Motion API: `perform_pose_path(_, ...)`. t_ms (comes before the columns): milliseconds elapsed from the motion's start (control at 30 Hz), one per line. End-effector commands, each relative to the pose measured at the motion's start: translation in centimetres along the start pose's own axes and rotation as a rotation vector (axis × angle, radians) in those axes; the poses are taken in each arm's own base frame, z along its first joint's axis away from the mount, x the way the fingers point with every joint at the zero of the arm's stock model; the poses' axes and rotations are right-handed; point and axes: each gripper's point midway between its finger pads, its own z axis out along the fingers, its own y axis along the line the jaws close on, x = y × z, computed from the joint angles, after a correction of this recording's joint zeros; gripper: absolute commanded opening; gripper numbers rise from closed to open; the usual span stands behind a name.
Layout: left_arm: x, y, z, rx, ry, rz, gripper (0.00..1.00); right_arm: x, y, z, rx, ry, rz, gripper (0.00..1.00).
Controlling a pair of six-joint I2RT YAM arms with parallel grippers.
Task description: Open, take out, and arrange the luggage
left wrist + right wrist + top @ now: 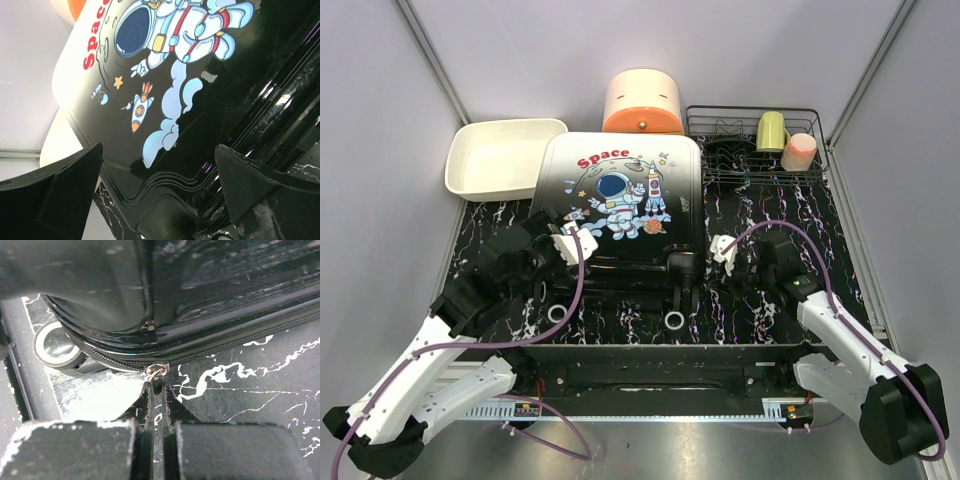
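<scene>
The luggage (620, 200) lies flat and closed on the marbled table, astronaut and red "Space" lettering facing up. In the left wrist view its glossy shell (200, 100) fills the frame. My left gripper (570, 238) hovers at its near left corner, and its jaws (159, 165) stand wide open with nothing between them. At the near right corner my right gripper (722, 250) sits low on the table. Its fingers (157, 382) are shut on the small metal zipper pull (156, 371) on the zipper line of the luggage (200, 280).
A white tray (470, 165) stands at the back left. Behind the luggage is a cream-and-orange cylindrical box (642, 100). A wire rack (720, 125) at the back right holds a green cup (771, 130) and a pink cup (799, 152). Luggage wheels (674, 319) face the arms.
</scene>
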Motion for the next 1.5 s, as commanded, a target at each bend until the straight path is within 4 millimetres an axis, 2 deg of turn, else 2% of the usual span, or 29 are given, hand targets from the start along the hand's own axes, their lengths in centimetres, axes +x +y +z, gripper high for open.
perform_pose_path(0, -0.2, -0.2, -0.1, 0.014, -0.023, -0.051, 0.99, -3.6, -5.0, -1.5, 0.174, -0.065, -0.048, 0.0)
perform_pose_path(67, 0.1, -0.1, -0.1, 0.013, -0.019, -0.07, 0.99, -3.5, -5.7, -1.3, 0.176, -0.058, -0.041, 0.0)
perform_pose_path(233, 1.0, 0.8, -0.6, -0.022, 0.016, -0.136, 0.99, -4.7, -7.9, -1.5, 0.179, -0.077, -0.02, 0.0)
perform_pose_path(300, 0.9, 0.5, -0.6, 0.009, 0.02, -0.176, 0.99, -5.8, -8.2, -1.4, 0.155, -0.101, -0.042, 0.0)
perform_pose_path(333, 1.2, 0.8, -0.7, -0.004, 0.034, -0.2, 0.99, -5.4, -8.6, -1.0, 0.143, -0.093, -0.035, 0.0)
perform_pose_path(367, 1.5, 0.7, -0.4, 0.008, 0.046, -0.221, 0.99, -6.1, -9.2, -1.0, 0.145, -0.104, -0.058, 0.0)
perform_pose_path(433, 1.7, 1.7, -0.4, -0.014, 0.062, -0.273, 0.99, -5.6, -10.6, -0.2, 0.136, -0.096, -0.03, 0.0)
perform_pose_path(467, 2.1, 1.6, 0.0, 0.008, 0.084, -0.296, 0.99, -6.3, -11.9, -0.6, 0.145, -0.113, -0.03, 0.0)
perform_pose_path(500, 1.6, 2.3, -0.1, 0.001, 0.079, -0.328, 0.99, -6.4, -12.6, -0.5, 0.145, -0.116, -0.022, 0.0)
perform_pose_path(533, 2.5, 3.3, -0.1, -0.026, 0.106, -0.369, 0.99, -5.9, -13.3, 0.1, 0.13, -0.107, 0.001, 0.0)
perform_pose_path(567, 2.7, 3.0, 0.5, 0.017, 0.121, -0.41, 0.99, -6.8, -14.4, -0.1, 0.131, -0.129, -0.014, 0.0)
perform_pose_path(600, 2.2, 4.1, 0.4, 0.007, 0.111, -0.453, 0.99, -6.9, -14.8, 0.1, 0.125, -0.131, -0.017, 0.0)
perform_pose_path(633, 3.1, 5.4, 0.3, -0.026, 0.133, -0.508, 0.99, -6.5, -15.4, 0.8, 0.109, -0.126, -0.007, 0.0)
perform_pose_path(667, 2.8, 6.3, 0.8, -0.006, 0.136, -0.55, 0.99, -7.3, -16.0, 0.9, 0.1, -0.144, -0.027, 0.0)
perform_pose_path(700, 3.7, 7.9, 0.6, -0.05, 0.16, -0.632, 0.99, -7.3, -16.4, 1.2, 0.091, -0.147, -0.029, 0.0)
perform_pose_path(733, 4.0, 8.9, 0.7, -0.055, 0.169, -0.681, 0.99, -6.6, -16.8, 2.1, 0.07, -0.141, -0.011, 0.0)
perform_pose_path(767, 3.6, 9.6, 1.6, 0.008, 0.169, -0.748, 0.99, -7.5, -17.4, 2.2, 0.064, -0.157, -0.022, 0.0)
perform_pose_path(833, 4.8, 11.9, 1.9, 0.0, 0.181, -0.898, 0.99, -7.1, -17.9, 3.3, 0.036, -0.157, -0.002, 0.0)
perform_pose_path(867, 4.5, 12.8, 3.2, 0.059, 0.174, -0.984, 0.99, -7.6, -18.2, 3.3, 0.026, -0.172, -0.008, 0.0)
perform_pose_path(900, 4.7, 13.6, 3.7, 0.075, 0.166, -1.025, 0.99, -7.7, -18.2, 3.5, 0.014, -0.178, -0.002, 0.0)
perform_pose_path(933, 5.5, 13.7, 5.4, 0.127, 0.179, -1.084, 0.99, -7.7, -18.2, 3.6, 0.001, -0.184, 0.006, 0.0)
perform_pose_path(967, 4.7, 14.9, 5.8, 0.132, 0.149, -1.092, 0.99, -8.0, -17.7, 3.8, -0.029, -0.201, 0.016, 0.0)
perform_pose_path(1067, 5.4, 15.6, 8.8, 0.219, 0.138, -1.152, 0.99, -8.3, -16.2, 4.2, -0.084, -0.219, 0.037, 0.0)
perform_pose_path(1133, 7.1, 15.1, 11.0, 0.278, 0.163, -1.203, 0.99, -8.4, -14.9, 4.7, -0.113, -0.212, 0.034, 0.0)
perform_pose_path(1267, 8.0, 14.9, 13.2, 0.356, 0.152, -1.239, 0.99, -8.1, -12.8, 5.0, -0.157, -0.185, 0.064, 0.0)
perform_pose_path(1300, 8.0, 14.8, 13.4, 0.363, 0.15, -1.233, 0.99, -8.2, -12.5, 4.8, -0.165, -0.18, 0.075, 0.03)
perform_pose_path(1333, 8.3, 14.7, 13.7, 0.356, 0.161, -1.225, 0.99, -7.9, -12.0, 4.4, -0.17, -0.159, 0.075, 0.25)
perform_pose_path(1367, 8.4, 14.5, 13.8, 0.362, 0.16, -1.215, 0.99, -7.5, -11.9, 4.2, -0.166, -0.143, 0.065, 0.35)
perform_pose_path(1467, 8.0, 13.9, 14.2, 0.392, 0.152, -1.203, 0.99, -7.1, -10.8, 3.4, -0.176, -0.128, 0.013, 0.45)
